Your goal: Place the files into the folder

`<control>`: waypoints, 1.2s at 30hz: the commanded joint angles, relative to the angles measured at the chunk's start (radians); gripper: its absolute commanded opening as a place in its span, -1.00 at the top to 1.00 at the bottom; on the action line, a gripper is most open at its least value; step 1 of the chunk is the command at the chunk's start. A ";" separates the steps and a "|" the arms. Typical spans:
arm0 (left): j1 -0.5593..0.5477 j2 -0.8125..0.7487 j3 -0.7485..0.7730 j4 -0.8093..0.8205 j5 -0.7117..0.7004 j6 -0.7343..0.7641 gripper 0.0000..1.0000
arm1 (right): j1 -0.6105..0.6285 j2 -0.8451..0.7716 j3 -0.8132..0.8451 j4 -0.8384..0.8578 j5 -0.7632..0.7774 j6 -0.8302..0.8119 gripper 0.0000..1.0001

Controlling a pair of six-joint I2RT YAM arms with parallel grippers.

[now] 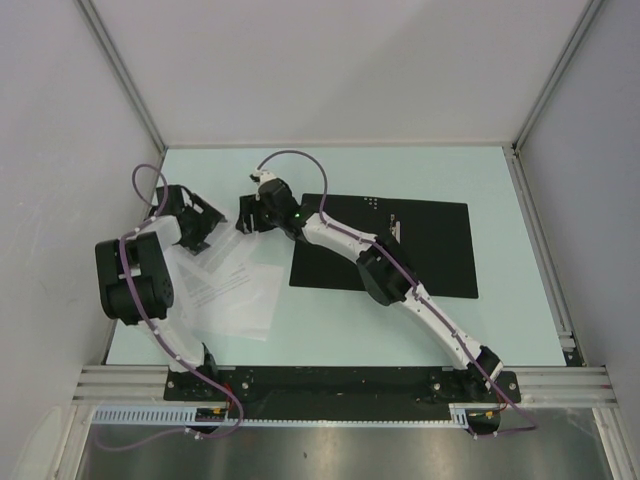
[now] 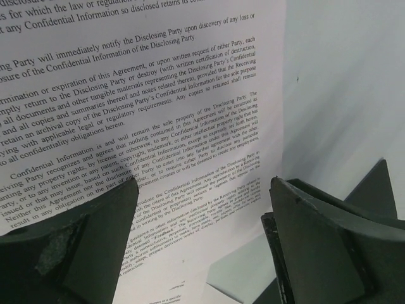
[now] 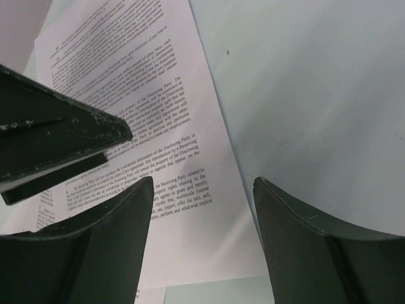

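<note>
The files [image 1: 232,288] are several loose white sheets with small black text, fanned on the pale table left of centre. The folder [image 1: 420,245] lies open and flat to their right, black inside up, with a metal clip near its middle. My left gripper [image 1: 203,226] is open just above the sheets' far left part; printed text [image 2: 158,114] shows between its fingers, gripper [image 2: 202,183]. My right gripper [image 1: 248,214] reaches across the folder, open over the sheets' far right edge [image 3: 190,190], gripper [image 3: 204,182]. Neither holds anything.
The left gripper's dark finger [image 3: 63,139] shows close at the left in the right wrist view. The right arm [image 1: 400,285] lies diagonally over the folder. White walls and metal posts enclose the table [image 1: 330,330].
</note>
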 commanded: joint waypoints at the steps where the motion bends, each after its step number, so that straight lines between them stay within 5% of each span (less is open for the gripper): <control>1: 0.009 0.025 -0.046 0.019 0.052 -0.043 -0.84 | 0.024 -0.015 -0.042 -0.150 -0.085 -0.051 -0.35; 13: 0.010 0.017 -0.095 0.075 0.131 -0.063 -0.80 | 0.040 -0.061 -0.111 0.034 -0.298 -0.081 -0.37; 25: 0.004 0.017 -0.111 0.097 0.166 -0.064 -0.78 | -0.037 -0.039 -0.263 0.479 -0.547 0.280 -0.57; 36: 0.001 0.019 -0.117 0.109 0.190 -0.069 -0.76 | -0.051 0.050 -0.162 0.544 -0.568 0.347 -0.63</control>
